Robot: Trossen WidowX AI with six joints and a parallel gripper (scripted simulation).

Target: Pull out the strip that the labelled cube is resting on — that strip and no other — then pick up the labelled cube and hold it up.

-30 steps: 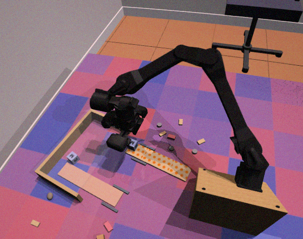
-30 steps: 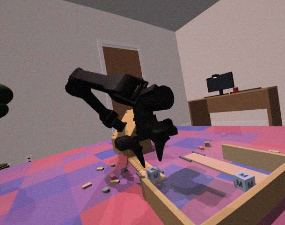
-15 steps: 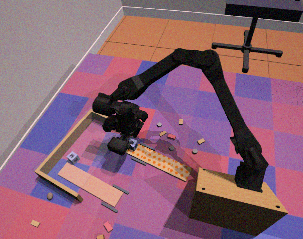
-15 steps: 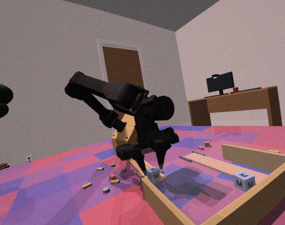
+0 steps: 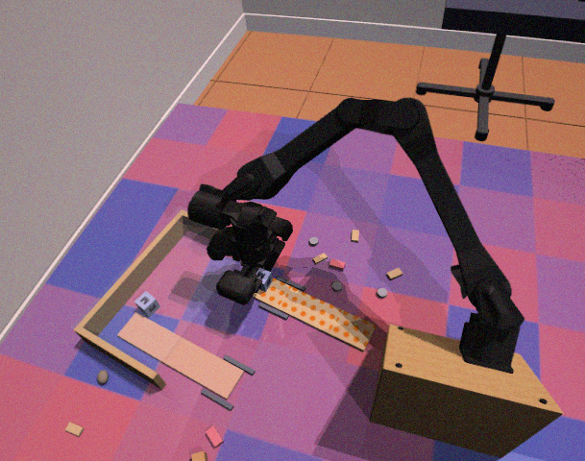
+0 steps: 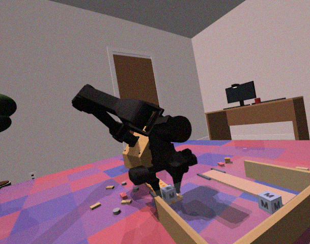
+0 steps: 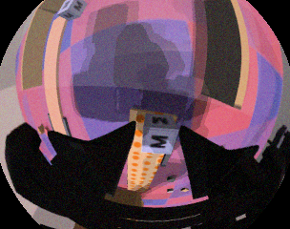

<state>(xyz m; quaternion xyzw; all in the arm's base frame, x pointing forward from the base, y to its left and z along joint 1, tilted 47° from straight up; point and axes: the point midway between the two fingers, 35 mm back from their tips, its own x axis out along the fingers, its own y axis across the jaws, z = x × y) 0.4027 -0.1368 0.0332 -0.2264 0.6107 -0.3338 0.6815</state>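
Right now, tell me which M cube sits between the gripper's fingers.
The M cube on the orange-dotted strip; the other cube sits apart by the plain strip.

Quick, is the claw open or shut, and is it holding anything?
Claw: partly open, holding nothing; its fingers straddle the M cube on the orange dotted strip without gripping it.
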